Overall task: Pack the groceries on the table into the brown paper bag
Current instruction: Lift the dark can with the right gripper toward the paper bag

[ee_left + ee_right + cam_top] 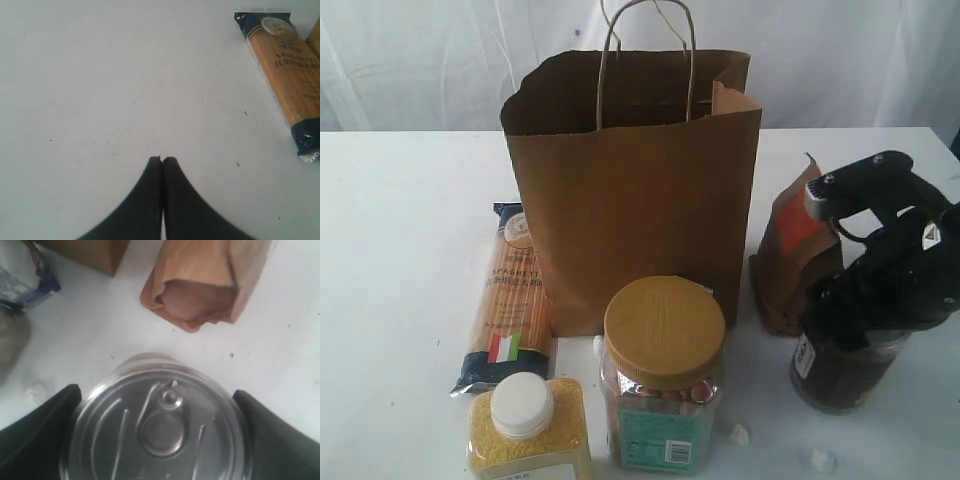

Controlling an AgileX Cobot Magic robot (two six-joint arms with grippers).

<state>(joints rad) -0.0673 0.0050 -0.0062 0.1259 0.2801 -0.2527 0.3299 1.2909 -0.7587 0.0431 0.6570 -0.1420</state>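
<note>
Dark tin can (159,432) gripped from above by right tool (156,392) | left tool (162,160) closed, empty

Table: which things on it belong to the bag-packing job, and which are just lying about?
Job: brown paper bag, spaghetti packet, yellow-lidded jar, white-capped bottle, dark tin can, brown pouch, white-blue carton (shown by the right wrist view).
Lying about: small white lumps on the table.

Staged robot test setup, likely a lab, plain white tabletop (400,250), white draped sheeting (420,60) behind the brown paper bag (630,200), black robot arm (895,280) right of bag, groceries (663,370) set around it
</note>
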